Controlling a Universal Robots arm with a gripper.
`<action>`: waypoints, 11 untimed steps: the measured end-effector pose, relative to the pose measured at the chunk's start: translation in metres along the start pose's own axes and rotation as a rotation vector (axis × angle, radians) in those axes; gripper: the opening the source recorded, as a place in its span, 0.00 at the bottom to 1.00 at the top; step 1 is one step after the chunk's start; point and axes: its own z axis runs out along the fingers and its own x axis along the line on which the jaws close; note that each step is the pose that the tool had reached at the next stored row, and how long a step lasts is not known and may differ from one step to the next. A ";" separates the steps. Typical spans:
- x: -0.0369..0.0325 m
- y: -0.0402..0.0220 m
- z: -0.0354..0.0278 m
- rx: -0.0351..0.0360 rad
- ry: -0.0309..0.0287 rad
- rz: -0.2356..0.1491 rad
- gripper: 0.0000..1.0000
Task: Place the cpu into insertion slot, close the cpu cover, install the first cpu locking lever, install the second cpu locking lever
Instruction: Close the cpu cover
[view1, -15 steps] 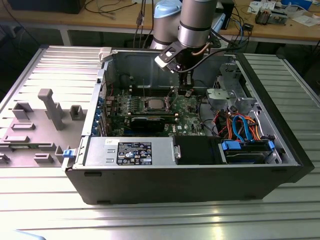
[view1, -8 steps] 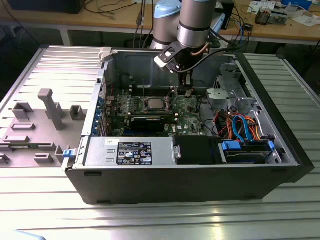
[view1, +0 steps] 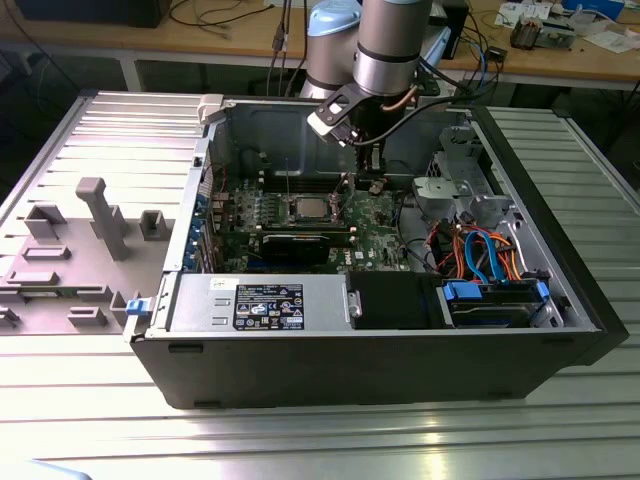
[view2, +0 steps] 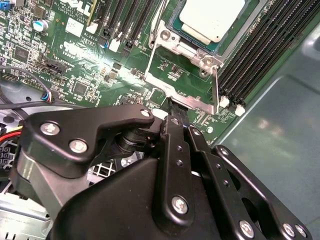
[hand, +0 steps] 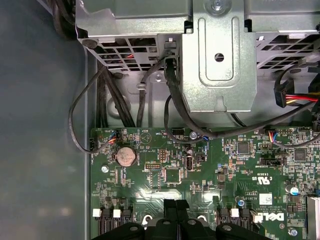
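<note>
The cpu (view2: 212, 17) lies flat in the insertion slot (view2: 246, 31) on the green board, its silver top bare. In the exterior view the cpu (view1: 308, 208) sits mid-board inside the open computer case. The cpu cover (view2: 184, 56), a silver frame plate, stands swung open off the chip on the side facing my gripper. A thin lever rod (view2: 216, 85) runs along its edge. My gripper (view2: 176, 111) has its black fingertips (hand: 170, 205) shut together, empty, right at the cover's outer edge. The gripper (view1: 372, 183) hangs just to the exterior view's right of the slot.
Black memory slots (view2: 265, 45) flank the socket. A metal drive cage (hand: 217, 60) with black cables (hand: 175, 105) stands beyond the board. A black expansion card (view1: 295, 243), a power supply (view1: 265, 303) and the case walls (view1: 350, 370) close in. Grey fixtures (view1: 100, 215) stand on the table.
</note>
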 end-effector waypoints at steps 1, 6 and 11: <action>0.0000 -0.0001 0.0000 0.0000 -0.0001 0.000 0.11; 0.0000 -0.0009 0.0002 0.0000 0.0000 0.000 0.11; 0.0000 -0.0021 0.0007 0.0000 0.0001 0.000 0.11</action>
